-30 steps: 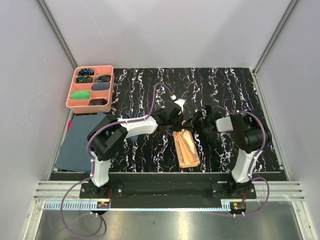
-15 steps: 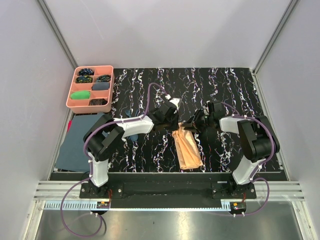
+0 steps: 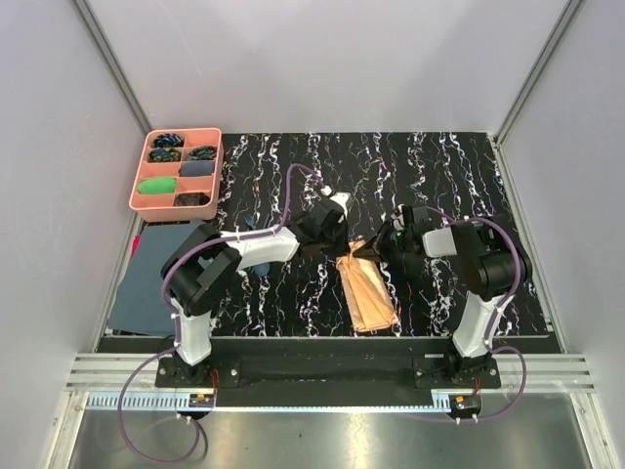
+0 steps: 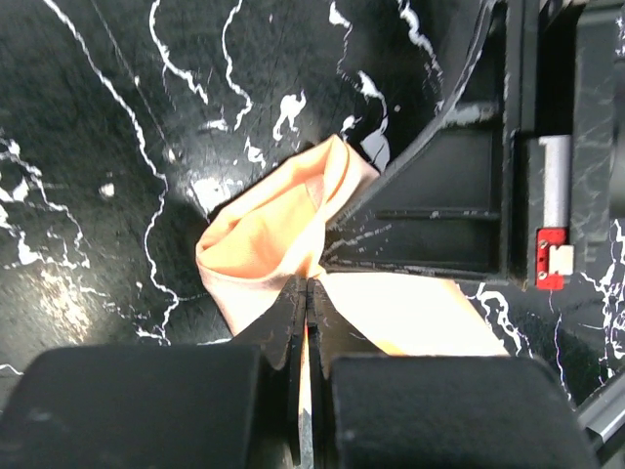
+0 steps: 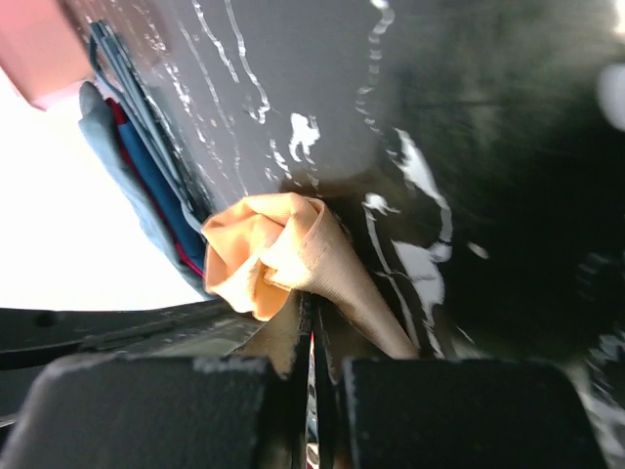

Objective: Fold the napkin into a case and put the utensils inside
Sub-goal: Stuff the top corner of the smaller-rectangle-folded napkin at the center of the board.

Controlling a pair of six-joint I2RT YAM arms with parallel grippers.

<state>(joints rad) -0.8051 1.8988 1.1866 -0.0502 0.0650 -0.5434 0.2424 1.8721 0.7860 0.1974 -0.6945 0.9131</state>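
The peach-orange napkin [image 3: 366,288] lies folded as a narrow strip on the black marbled table, near the front centre. My left gripper [image 3: 344,244] is shut on its far end from the left. My right gripper [image 3: 376,244] is shut on the same far end from the right. In the left wrist view the napkin [image 4: 269,230] bunches into an open loop just past my shut fingertips. In the right wrist view the napkin [image 5: 278,254] crumples the same way above my shut fingertips. Several blue utensils show partly on both sides of the left arm.
A pink compartment tray [image 3: 140,191] with small coloured bundles stands at the back left. A dark blue-grey cloth sheet [image 3: 151,278] lies at the left edge; it also shows in the right wrist view [image 5: 137,186]. The right arm's body [image 4: 459,195] fills the left wrist view's right side.
Both grippers have stayed at the napkin's far end. The right arm's wrist has rolled, and the far end is lifted and bunched between the two grippers. The strip has shifted slightly.
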